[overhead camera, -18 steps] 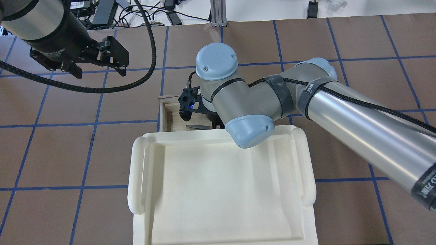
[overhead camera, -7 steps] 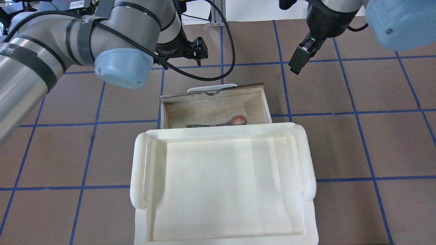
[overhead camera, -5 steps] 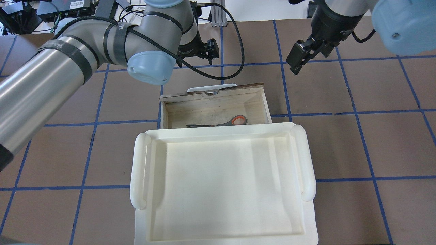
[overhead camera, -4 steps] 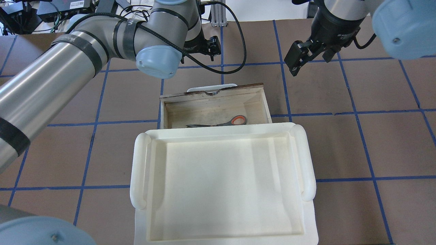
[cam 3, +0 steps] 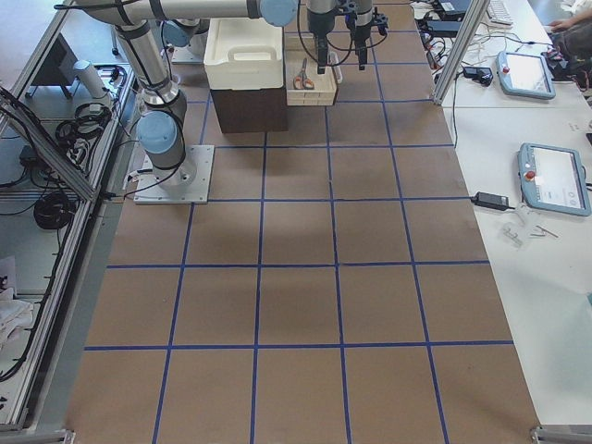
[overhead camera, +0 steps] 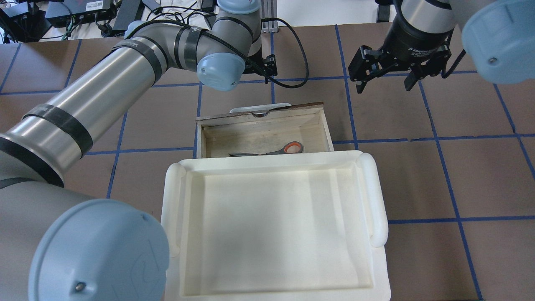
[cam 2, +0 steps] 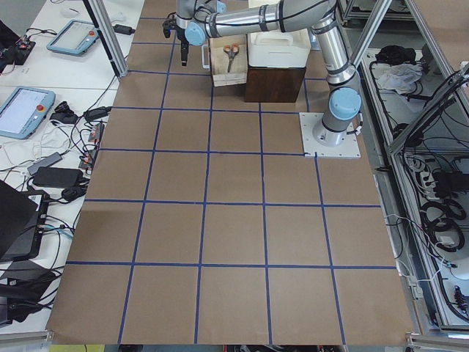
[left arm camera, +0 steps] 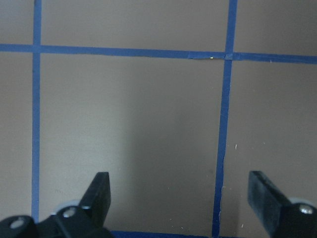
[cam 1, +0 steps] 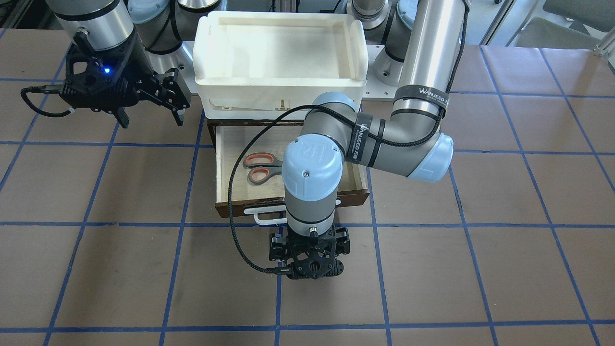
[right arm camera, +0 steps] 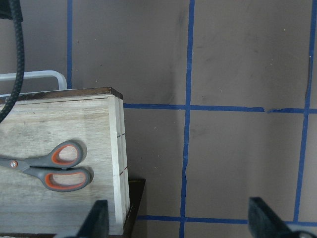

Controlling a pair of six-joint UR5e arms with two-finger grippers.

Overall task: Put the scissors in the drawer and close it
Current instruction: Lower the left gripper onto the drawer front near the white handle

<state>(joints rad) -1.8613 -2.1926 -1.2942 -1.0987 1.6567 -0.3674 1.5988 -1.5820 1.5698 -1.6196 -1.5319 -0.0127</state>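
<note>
Left to right: my left gripper (left arm camera: 181, 198), fingers spread, is hovering beyond the white bar handle (overhead camera: 242, 109), placed to push. The grey-handled, orange-lined scissors (overhead camera: 288, 148) are lying inside the open dark-brown wooden drawer (overhead camera: 234, 138). My right gripper (overhead camera: 384, 81), likewise spread and empty, is hanging clear.

White tray (overhead camera: 271, 162) atop dark cabinet (cam 2: 275, 84); brown table (overhead camera: 418, 259), blue tape grid (overhead camera: 422, 220); probably teach pendant (cam 3: 553, 180) nearby.
</note>
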